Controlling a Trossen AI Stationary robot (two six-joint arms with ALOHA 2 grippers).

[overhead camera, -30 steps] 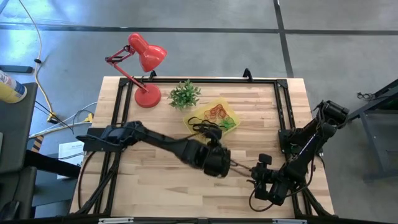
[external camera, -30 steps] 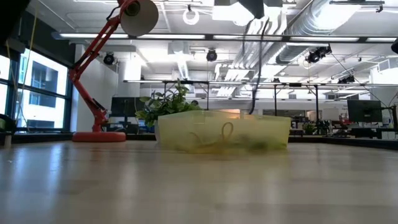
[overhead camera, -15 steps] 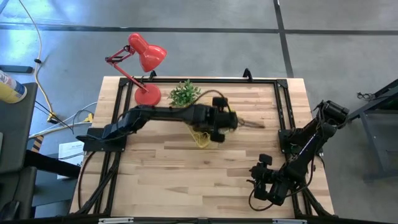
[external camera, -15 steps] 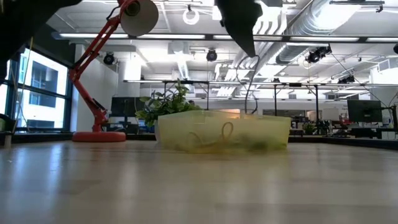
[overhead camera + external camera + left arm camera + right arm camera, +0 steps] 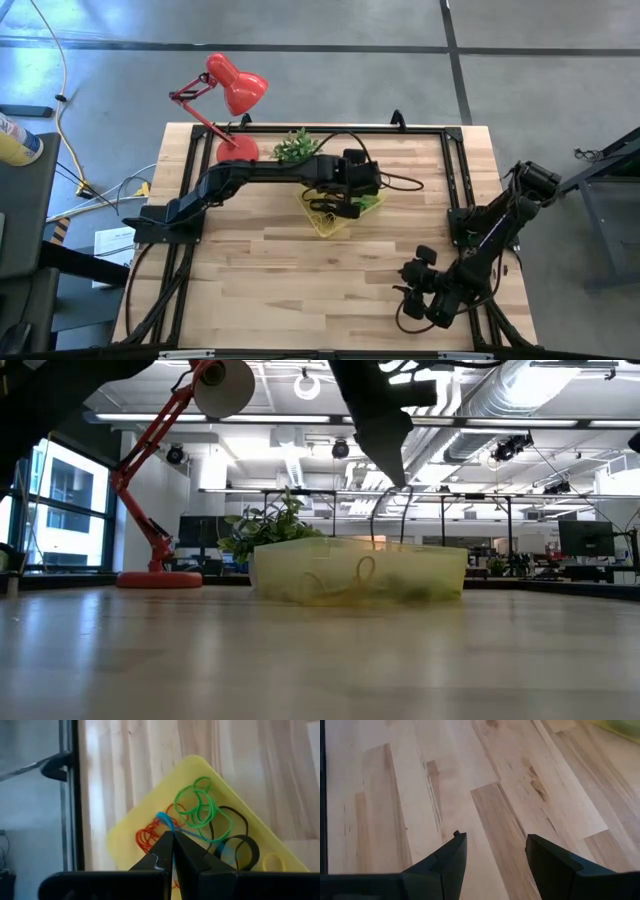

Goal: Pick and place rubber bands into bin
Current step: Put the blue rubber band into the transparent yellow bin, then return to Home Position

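Observation:
The bin (image 5: 328, 222), a shallow yellow tray, sits on the far middle of the table (image 5: 360, 570). In it lie rubber bands: green (image 5: 197, 807), red (image 5: 147, 837), black (image 5: 242, 845) and a yellow one (image 5: 272, 862). My left gripper (image 5: 365, 192) hovers above the bin, shut on a light-blue rubber band (image 5: 164, 820). In the low view its dark fingers (image 5: 398, 478) stand above the bin's rim. My right gripper (image 5: 408, 285) waits at the near right, open over bare wood (image 5: 495, 850). My left gripper pinches the light-blue rubber band (image 5: 165, 821) between the very ends of its two fingers. The fingers slant down from above the bin. The band hangs as a slack loop (image 5: 383, 520) below the fingertips, over the bin; whether its lower end touches the bin cannot be told.
A red desk lamp (image 5: 235, 90) and a small green plant (image 5: 295, 148) stand at the far edge beside the bin. Black frame rails (image 5: 450, 160) run along the table's sides. Bare wood (image 5: 260, 270) spreads over the near half.
My left gripper has swung from the near middle of the table toward the far edge and now stands over the bin, a little lower, still shut. The band has come along, hanging below the fingertips. My right wrist has rolled slightly in place.

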